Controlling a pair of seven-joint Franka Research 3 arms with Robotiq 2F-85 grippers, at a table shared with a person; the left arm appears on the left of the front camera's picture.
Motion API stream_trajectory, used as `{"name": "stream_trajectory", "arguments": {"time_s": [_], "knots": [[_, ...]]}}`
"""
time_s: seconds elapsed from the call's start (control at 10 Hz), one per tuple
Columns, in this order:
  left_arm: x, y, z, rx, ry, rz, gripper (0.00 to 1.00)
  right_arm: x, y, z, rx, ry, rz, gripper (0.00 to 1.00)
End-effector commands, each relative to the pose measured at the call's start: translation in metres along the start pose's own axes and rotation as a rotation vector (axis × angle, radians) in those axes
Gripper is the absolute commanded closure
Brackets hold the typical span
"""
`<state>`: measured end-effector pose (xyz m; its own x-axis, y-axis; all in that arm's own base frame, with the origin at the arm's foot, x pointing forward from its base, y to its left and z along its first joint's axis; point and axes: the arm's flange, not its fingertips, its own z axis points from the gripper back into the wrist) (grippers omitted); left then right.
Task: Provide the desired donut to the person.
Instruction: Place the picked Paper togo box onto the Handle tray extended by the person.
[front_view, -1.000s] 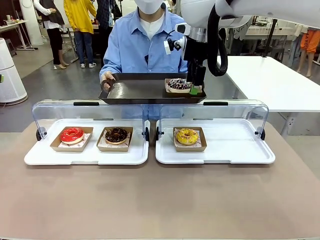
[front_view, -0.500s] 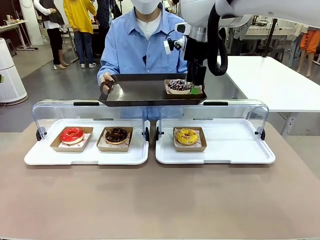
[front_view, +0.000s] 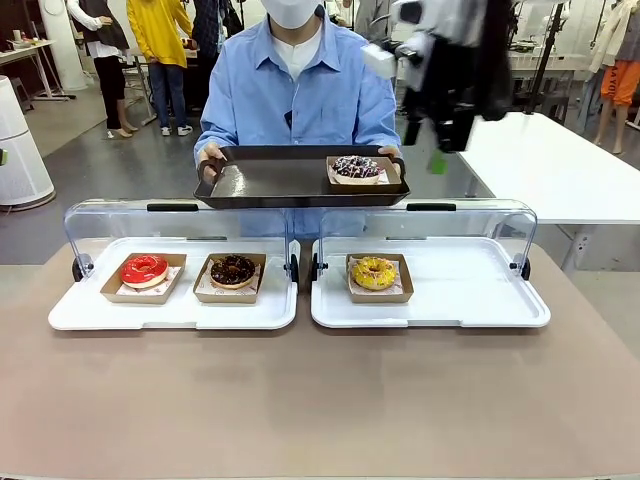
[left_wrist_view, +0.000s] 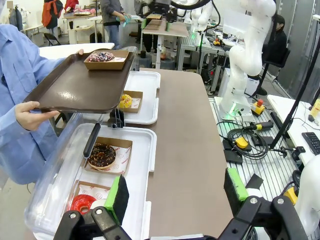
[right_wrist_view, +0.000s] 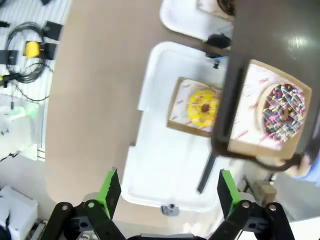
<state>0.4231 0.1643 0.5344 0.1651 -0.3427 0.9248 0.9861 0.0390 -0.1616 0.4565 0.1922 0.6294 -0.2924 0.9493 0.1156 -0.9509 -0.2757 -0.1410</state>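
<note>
The person (front_view: 296, 90) in a light blue shirt holds a dark tray (front_view: 270, 180) with both hands beyond the display cases. A chocolate donut with sprinkles (front_view: 356, 167) sits in its cardboard box at the tray's right end. My right gripper (front_view: 430, 150) is blurred, open and empty, up and to the right of that donut. From the right wrist, the open gripper (right_wrist_view: 167, 187) looks down on the sprinkled donut (right_wrist_view: 282, 112) and the yellow donut (right_wrist_view: 203, 107). My left gripper (left_wrist_view: 176, 192) is open and empty, off to the left of the left case.
Two white trays with raised clear lids stand side by side. The left tray (front_view: 80, 312) holds a red donut (front_view: 144, 269) and a chocolate donut (front_view: 233, 269). The right tray (front_view: 470, 300) holds a yellow donut (front_view: 373, 272), with bare room beside it. Bare brown table lies in front.
My right gripper has pulled up and to the right, away from the sprinkled donut's box on the person's tray. The donut stays on the tray.
</note>
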Motion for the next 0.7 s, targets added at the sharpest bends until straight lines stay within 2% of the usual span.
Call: {"name": "stream_trajectory", "arguments": {"time_s": [0.0,0.1,0.3,0.5,0.6], "knots": [[0.001,-0.002,0.001,-0.003,-0.002,-0.003,0.00,-0.040,0.059,-0.014,-0.004,-0.025,-0.034,0.00],[0.001,-0.002,0.001,-0.003,-0.002,-0.003,0.00,-0.062,0.077,-0.018,0.001,-0.017,-0.113,0.00],[0.001,-0.002,0.001,-0.003,-0.002,-0.003,0.00,-0.095,0.091,-0.025,0.015,-0.013,-0.273,0.00],[0.001,-0.002,0.001,-0.003,-0.002,-0.003,0.00,-0.104,0.097,-0.025,0.019,0.003,-0.307,0.00],[0.001,-0.002,0.001,-0.003,-0.002,-0.003,0.00,-0.107,0.097,-0.024,0.040,-0.026,-0.252,0.00]]}}
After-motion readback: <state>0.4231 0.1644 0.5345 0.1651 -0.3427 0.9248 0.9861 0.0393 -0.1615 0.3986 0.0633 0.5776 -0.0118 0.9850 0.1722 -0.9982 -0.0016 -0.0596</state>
